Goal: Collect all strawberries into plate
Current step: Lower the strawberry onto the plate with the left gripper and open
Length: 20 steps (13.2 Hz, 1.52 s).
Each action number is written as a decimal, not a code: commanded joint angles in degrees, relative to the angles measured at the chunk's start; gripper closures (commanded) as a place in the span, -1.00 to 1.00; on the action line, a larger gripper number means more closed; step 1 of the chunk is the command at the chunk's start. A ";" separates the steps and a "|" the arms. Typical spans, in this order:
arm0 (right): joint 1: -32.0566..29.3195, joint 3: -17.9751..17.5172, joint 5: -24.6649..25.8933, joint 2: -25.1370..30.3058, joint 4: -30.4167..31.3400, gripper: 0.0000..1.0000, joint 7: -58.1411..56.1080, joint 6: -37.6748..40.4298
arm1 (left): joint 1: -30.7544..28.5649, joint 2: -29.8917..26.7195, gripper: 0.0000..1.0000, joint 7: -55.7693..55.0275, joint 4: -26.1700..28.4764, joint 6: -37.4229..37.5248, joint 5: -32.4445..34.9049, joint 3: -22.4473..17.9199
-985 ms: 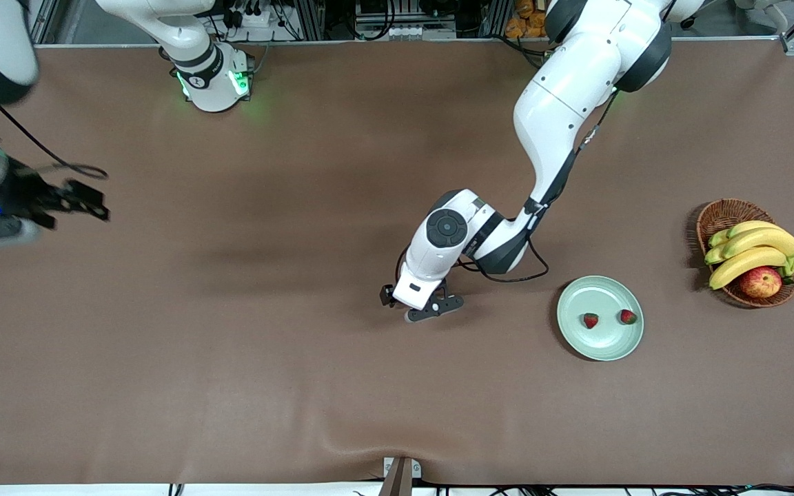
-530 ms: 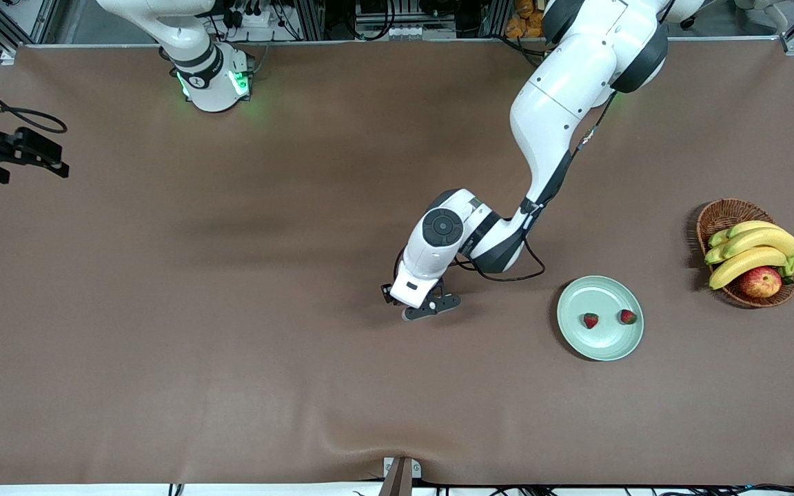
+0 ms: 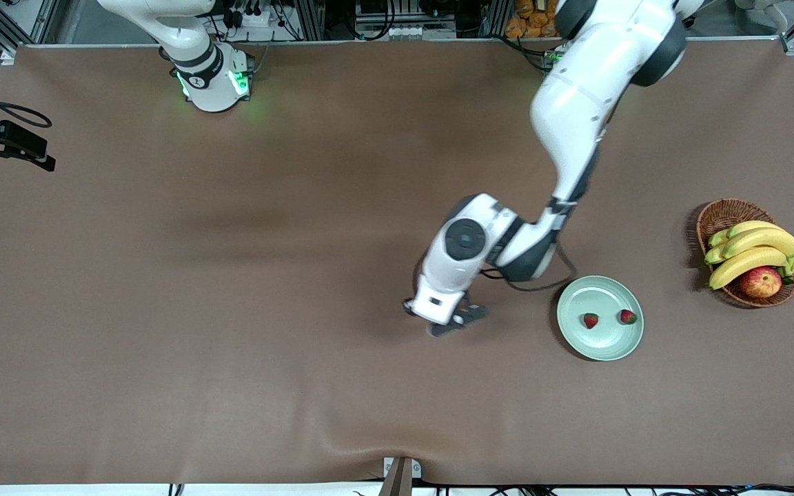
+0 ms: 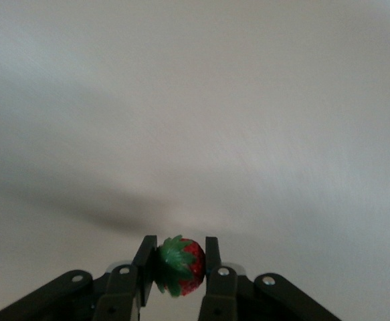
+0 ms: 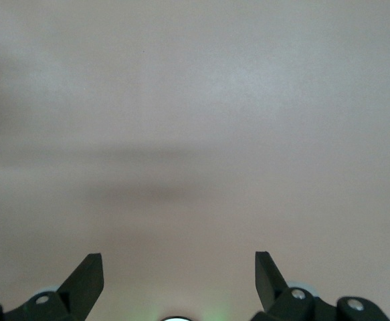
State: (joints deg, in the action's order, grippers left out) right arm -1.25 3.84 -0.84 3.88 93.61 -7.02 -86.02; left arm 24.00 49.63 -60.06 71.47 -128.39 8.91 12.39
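The pale mint-green plate (image 3: 604, 341) lies toward the left arm's end of the table, with two strawberries in it (image 3: 591, 320) (image 3: 628, 317). My left gripper (image 3: 453, 324) hangs over bare table beside the plate, on the side toward the right arm's end. In the left wrist view it (image 4: 176, 262) is shut on the third strawberry (image 4: 180, 265), red with a green cap, held clear of the table. My right gripper (image 3: 44, 162) waits at the edge of the right arm's end of the table; in the right wrist view it (image 5: 178, 271) is open and empty.
A brown wicker basket (image 3: 721, 215) with bananas (image 3: 755, 249) and a red-yellow apple (image 3: 760, 282) stands past the plate, at the left arm's end of the table. A brown cloth (image 3: 231, 344) covers the table.
My left gripper has moved with the strawberry toward the plate. My right arm has drawn back to the table's edge.
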 commanded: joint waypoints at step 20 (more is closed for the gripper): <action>-2.26 -1.29 -0.13 -0.89 -1.86 -1.00 1.22 -1.08 | -26.02 -32.37 -1.00 30.17 19.85 19.47 6.48 0.71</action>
State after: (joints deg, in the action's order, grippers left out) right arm -2.48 3.52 -0.88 3.66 93.20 -6.57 -87.71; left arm -1.80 24.59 -32.08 88.98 -111.90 16.42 13.11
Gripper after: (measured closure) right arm 0.000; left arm 0.000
